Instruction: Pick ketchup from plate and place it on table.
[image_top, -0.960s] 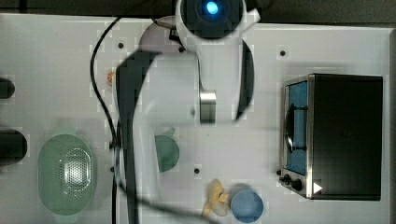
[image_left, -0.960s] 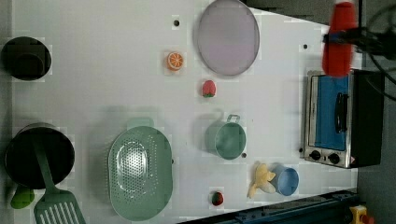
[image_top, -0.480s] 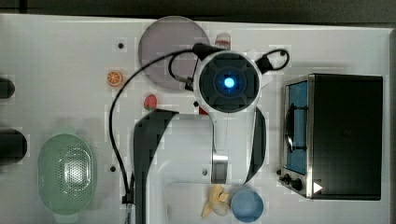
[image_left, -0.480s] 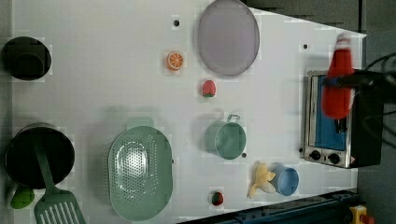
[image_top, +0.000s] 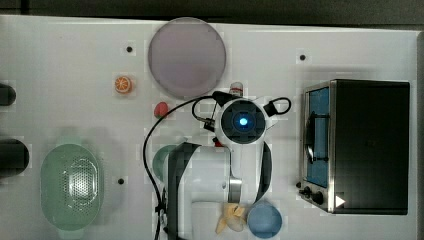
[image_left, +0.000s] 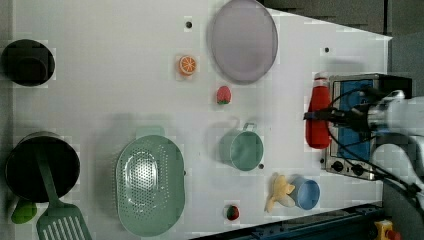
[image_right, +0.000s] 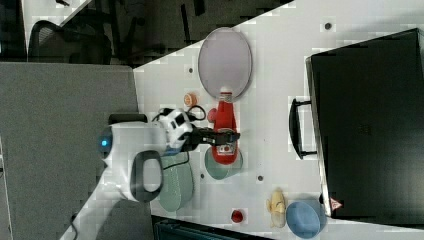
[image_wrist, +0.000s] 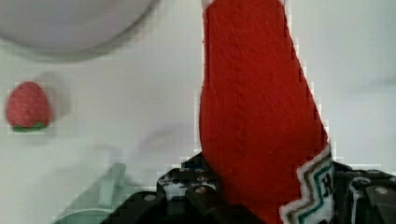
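The ketchup (image_left: 316, 100), a small red bottle with a white cap and a zigzag label, hangs tilted above the white table (image_top: 75, 50), off the plate. My gripper (image_left: 314, 116) is shut on its lower body, which the right view confirms for the ketchup (image_right: 223, 115) and the gripper (image_right: 225, 136). In the top view only the ketchup's cap (image_top: 236, 89) sticks out from under my wrist. The pale lilac plate (image_top: 186, 56) lies bare at the table's far side. The wrist view has the ketchup (image_wrist: 252, 93) close up, with the plate's rim (image_wrist: 70, 23) beyond it.
A black toaster oven (image_top: 360, 145) stands at the top view's right. A strawberry (image_top: 161, 109), an orange slice (image_top: 123, 84), a teal cup (image_left: 242, 149), a green colander (image_top: 72, 186), a banana (image_top: 230, 217) and a blue bowl (image_top: 264, 220) lie around.
My arm has carried the ketchup away from the table's far edge, toward the top view's bottom, past the plate. It now hangs over the middle of the table. The grip has stayed shut on it.
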